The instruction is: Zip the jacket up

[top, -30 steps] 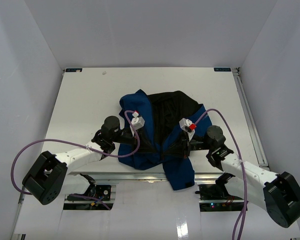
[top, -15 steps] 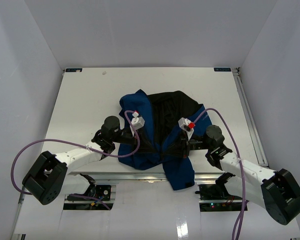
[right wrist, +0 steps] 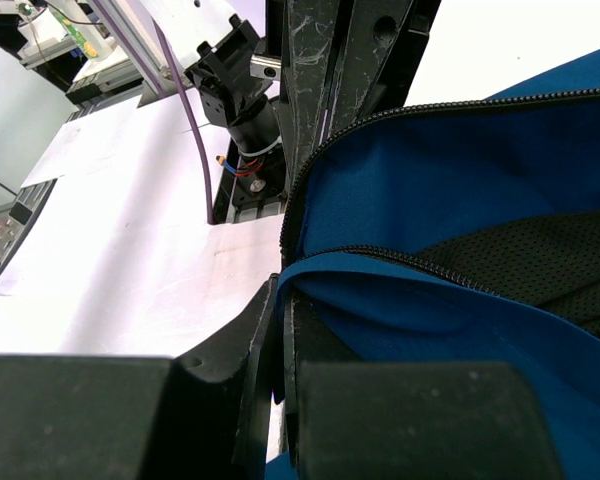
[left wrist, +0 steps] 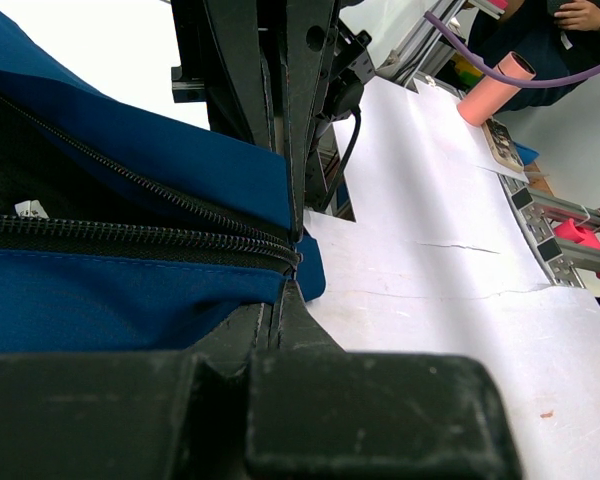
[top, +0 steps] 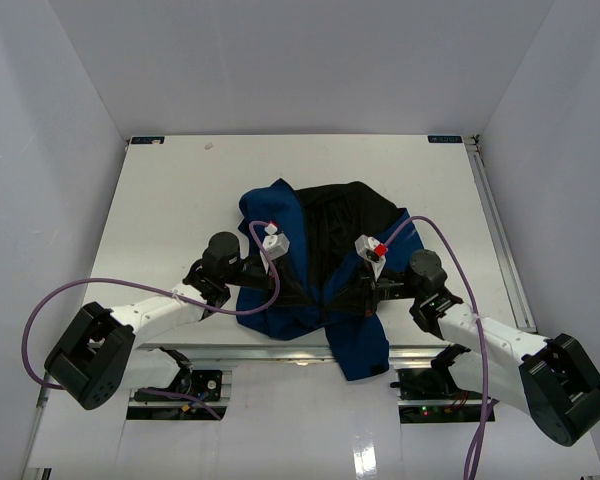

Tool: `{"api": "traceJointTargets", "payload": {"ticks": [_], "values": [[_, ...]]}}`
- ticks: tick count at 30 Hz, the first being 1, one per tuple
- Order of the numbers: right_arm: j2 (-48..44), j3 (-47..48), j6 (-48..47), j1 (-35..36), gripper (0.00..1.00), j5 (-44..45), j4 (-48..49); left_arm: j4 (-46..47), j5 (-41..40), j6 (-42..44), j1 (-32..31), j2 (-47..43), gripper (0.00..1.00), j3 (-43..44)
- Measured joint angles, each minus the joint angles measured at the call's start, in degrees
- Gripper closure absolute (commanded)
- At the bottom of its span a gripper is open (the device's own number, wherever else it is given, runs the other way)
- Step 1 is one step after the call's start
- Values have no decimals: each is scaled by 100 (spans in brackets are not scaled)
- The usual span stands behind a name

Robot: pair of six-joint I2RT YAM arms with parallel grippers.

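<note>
The royal-blue jacket point(top: 280, 255) lies open on the table's near middle, its black lining point(top: 345, 225) facing up. Its lower part hangs over the near edge. My left gripper point(top: 305, 290) is shut on the jacket's bottom hem, where the dark zipper point(left wrist: 130, 228) ends; the blue fabric point(left wrist: 110, 300) sits between the closed jaws point(left wrist: 292, 268). My right gripper point(top: 342, 295) is shut on the other front edge; blue fabric point(right wrist: 460, 190) with its zipper teeth point(right wrist: 410, 262) is pinched between the jaws point(right wrist: 283, 280). The two grippers are close together.
The white table point(top: 170, 200) is walled in by white panels at the back and both sides. A metal rail point(top: 495, 215) runs along the right edge. Purple cables point(top: 50, 310) loop from both arms. The arm bases stand at the near edge.
My right arm has shifted slightly downwards. The left arm and the jacket look unchanged.
</note>
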Motion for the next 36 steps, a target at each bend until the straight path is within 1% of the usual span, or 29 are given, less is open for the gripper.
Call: {"api": "traceJointTargets", "payload": {"ticks": [23, 36], "values": [[5, 148, 142, 35, 92, 140, -52, -96, -51, 142, -37, 0, 100, 2], [5, 336, -22, 74, 92, 324, -549, -298, -136, 223, -65, 2, 100, 49]]}}
